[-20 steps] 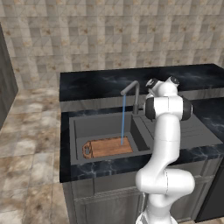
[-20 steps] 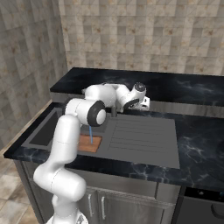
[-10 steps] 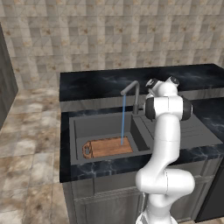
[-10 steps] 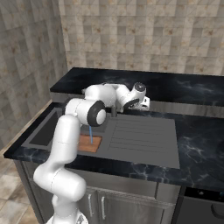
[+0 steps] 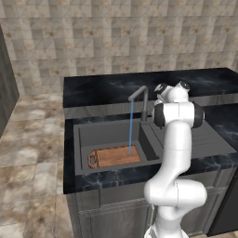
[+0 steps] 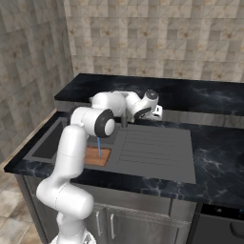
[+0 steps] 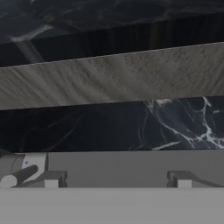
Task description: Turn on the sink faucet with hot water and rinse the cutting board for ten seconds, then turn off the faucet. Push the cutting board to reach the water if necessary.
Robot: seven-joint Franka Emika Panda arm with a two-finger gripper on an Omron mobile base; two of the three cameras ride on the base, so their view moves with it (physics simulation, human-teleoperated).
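Black marbled counter (image 5: 107, 88), dark sink (image 5: 83, 135) holding wet cutting board (image 5: 114, 156), tiled walls, tool (image 7: 116, 179) fingers apart.

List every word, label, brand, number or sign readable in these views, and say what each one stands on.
None: no readable text in any view.
The cutting board, the sink faucet, the sink, the counter and the tiled wall carry no lettering.
The robot arm bears no legible label or brand.
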